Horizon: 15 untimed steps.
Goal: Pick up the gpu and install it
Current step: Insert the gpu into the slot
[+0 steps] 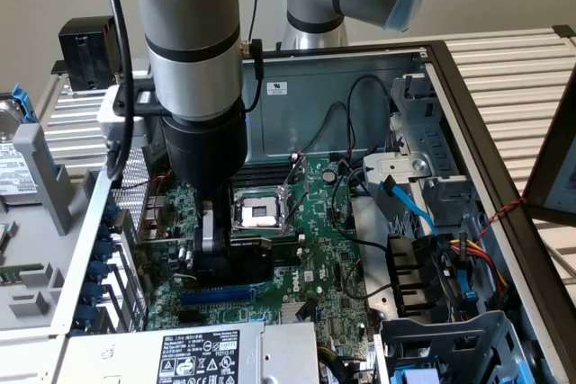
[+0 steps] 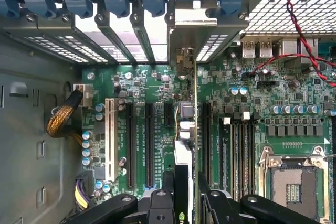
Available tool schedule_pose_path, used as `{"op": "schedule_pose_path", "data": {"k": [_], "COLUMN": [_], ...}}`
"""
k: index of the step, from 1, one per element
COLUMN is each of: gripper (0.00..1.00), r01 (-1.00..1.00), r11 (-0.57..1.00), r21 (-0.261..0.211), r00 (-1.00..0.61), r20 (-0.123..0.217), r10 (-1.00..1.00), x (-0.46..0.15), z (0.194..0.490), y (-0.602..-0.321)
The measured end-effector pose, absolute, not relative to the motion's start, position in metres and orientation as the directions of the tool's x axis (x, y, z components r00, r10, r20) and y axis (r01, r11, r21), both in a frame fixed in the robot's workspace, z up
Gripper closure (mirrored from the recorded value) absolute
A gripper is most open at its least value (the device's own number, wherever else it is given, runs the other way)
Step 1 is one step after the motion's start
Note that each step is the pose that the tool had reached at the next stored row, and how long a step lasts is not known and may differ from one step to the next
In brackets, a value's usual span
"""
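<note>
Gripper (image 1: 214, 251): fingers clamped on the gpu (image 1: 239, 265) (card held edge-on) over the motherboard (image 1: 337, 249); CPU socket (image 1: 256, 211) at its 1 o'clock.

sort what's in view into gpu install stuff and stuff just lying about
For the job:
- gpu, clamped in the gripper
- motherboard and its black expansion slots

Just lying about:
- hard drive at the exterior view's left
- power supply
- blue cables
- cpu socket, empty
</note>
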State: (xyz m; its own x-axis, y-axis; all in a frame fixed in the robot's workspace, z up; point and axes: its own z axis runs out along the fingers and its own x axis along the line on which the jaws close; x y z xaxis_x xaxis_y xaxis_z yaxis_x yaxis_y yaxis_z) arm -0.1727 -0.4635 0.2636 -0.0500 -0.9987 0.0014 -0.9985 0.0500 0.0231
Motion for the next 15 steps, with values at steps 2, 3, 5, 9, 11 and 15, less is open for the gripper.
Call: {"op": "schedule_pose_path", "data": {"k": [2,3,5,9,11,15], "gripper": [0.73,0.73,0.73,0.73,0.73,0.73], "r01": [-0.999,-0.999,-0.999,-0.999,-0.999,-0.999], "r11": [0.047,0.047,0.047,0.047,0.047,0.047], "r21": [0.023,0.023,0.023,0.023,0.023,0.024], "r00": [-0.047,-0.047,-0.047,-0.047,-0.047,-0.047], "r20": [0.001,0.001,0.002,0.001,0.001,0.001], "r10": [-0.999,-0.999,-0.999,-0.999,-0.999,-0.999], "x": [-0.1726,-0.1727,-0.1727,-0.1727,-0.1729,-0.1731], "z": [0.2635,0.2635,0.2634,0.2612,0.2608,0.2607], "y": [-0.4635,-0.4635,-0.4635,-0.4635,-0.4635,-0.4635]}}
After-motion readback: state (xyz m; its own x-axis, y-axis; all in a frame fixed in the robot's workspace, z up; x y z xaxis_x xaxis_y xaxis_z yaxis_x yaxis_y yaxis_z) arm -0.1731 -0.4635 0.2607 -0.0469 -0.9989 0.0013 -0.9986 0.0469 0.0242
